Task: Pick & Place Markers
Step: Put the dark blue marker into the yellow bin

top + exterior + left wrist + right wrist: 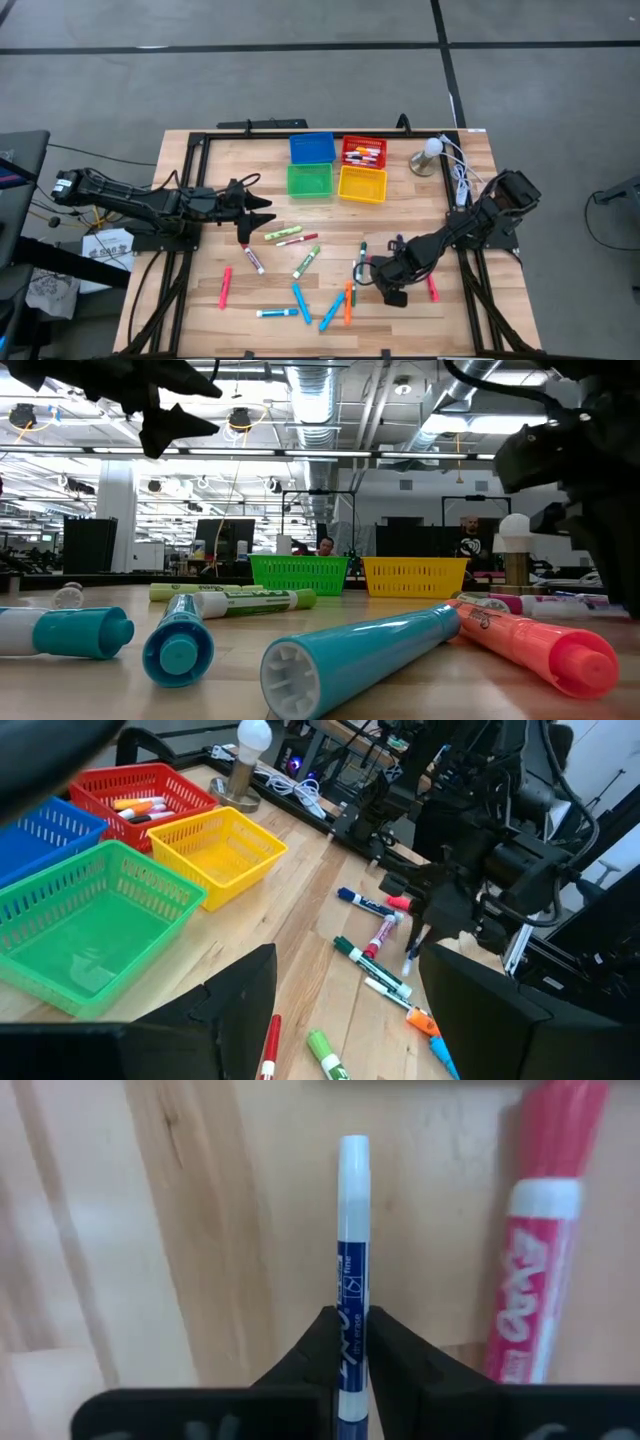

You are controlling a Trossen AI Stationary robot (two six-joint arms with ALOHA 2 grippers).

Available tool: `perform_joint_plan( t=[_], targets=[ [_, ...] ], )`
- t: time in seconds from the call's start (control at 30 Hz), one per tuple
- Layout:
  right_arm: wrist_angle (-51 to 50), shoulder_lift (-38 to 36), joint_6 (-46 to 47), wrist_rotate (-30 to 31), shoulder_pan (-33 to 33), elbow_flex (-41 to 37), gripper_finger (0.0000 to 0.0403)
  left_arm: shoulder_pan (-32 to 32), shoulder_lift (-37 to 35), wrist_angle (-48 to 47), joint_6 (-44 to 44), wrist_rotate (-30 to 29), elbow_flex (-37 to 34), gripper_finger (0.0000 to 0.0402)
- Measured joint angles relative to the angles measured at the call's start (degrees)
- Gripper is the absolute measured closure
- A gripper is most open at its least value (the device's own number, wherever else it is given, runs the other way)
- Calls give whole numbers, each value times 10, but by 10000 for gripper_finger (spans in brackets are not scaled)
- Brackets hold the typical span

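Several markers lie scattered on the wooden table (200, 300), among them a green one (306, 262), a light-blue one (301, 303) and an orange one (348, 303). My right gripper (384, 282) stands at the near right, pointing steeply down, shut on a thin blue-and-white marker (352, 1250). A pink marker (540, 1250) lies on the table just beside the held one. My left gripper (262, 212) hangs open above the table's left middle, nothing between its fingers (240, 1010). My right gripper pinches the thin marker's blue-labelled barrel (351, 1320) between its two fingers, coming from above and lying across it. The marker's white end (354, 1155) sticks out past the fingers. Whether the marker is clear of the table, I cannot tell.
At the table's far middle stand four small bins: blue (312, 148), red (364, 152) with markers inside, green (309, 181) and yellow (362, 184). A bulb on a round base (430, 155) with white cable stands at the far right. Black frame rails run along both table sides.
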Motion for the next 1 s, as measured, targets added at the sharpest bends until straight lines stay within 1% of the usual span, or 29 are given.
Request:
perform_joint_plan(
  t=[0.13,0.27,0.37,0.57,0.77,1.0],
  targets=[
    [-1,-15,1,-8,0,0,378,0,0,1,0,0,0,156],
    [-2,-41,15,-8,0,0,366,0,0,3,0,0,0,156],
    [-2,-69,15,-13,0,0,366,0,0,5,0,0,0,156],
    [-2,-142,10,-18,-4,0,379,0,0,8,0,0,0,156],
    [-1,-213,10,-14,-38,0,366,0,0,11,0,0,0,156],
    [17,-286,-42,-19,-94,0,376,0,0,14,0,0,0,156]
  ],
)
